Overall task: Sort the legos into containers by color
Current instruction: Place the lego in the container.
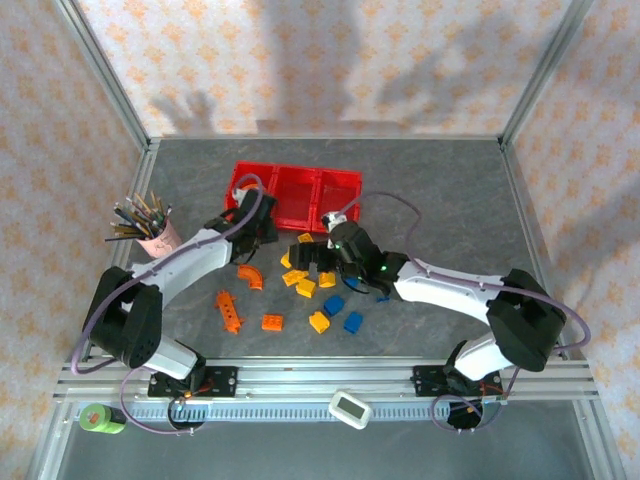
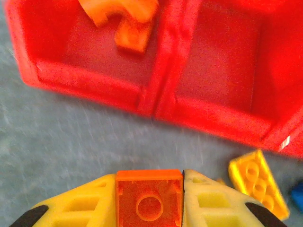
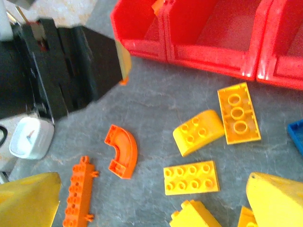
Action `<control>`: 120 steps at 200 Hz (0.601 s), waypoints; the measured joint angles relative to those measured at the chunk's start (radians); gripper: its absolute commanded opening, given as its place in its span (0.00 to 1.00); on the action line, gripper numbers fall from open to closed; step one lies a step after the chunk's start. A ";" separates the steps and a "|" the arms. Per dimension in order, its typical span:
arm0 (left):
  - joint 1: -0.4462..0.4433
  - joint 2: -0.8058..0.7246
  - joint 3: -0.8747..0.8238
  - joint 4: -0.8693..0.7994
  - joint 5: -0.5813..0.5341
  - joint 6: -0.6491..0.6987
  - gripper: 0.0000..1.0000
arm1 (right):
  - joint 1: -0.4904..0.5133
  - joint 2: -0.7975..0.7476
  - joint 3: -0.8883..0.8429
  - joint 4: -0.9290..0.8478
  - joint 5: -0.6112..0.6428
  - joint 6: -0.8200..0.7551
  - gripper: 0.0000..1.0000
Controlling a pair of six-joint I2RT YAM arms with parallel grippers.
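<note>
Clamping left pincer (image 2: 149,204) around orange brick (image 2: 149,191), lower edge cut off.

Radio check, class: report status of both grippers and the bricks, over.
Left gripper shut on orange brick, short of bins. Right gripper open above yellow bricks. One orange piece in a bin. Nothing between brick and bins.

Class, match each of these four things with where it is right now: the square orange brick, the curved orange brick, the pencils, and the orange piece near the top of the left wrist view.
Things
1. square orange brick
2. curved orange brick
3. pencils
4. orange piece

Places
a. standing in the pink cup
b. inside a compartment of the red tray
c. clamped in the left claw
d. on the table beside the long studded orange brick

Pairs: 1-c, 2-d, 3-a, 4-b
</note>
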 measured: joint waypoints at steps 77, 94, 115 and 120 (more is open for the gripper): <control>0.159 0.331 0.351 0.057 -0.017 -0.011 0.33 | -0.077 0.000 0.012 -0.008 0.008 0.000 1.00; 0.169 0.399 0.422 0.053 -0.013 -0.008 0.43 | -0.077 0.000 0.012 -0.011 0.008 -0.003 1.00; 0.175 0.435 0.460 0.050 -0.012 -0.008 0.50 | -0.077 0.000 0.012 -0.022 0.008 -0.010 1.00; 0.177 0.437 0.463 0.049 -0.012 -0.009 0.51 | -0.077 0.000 0.012 -0.024 0.008 -0.011 1.00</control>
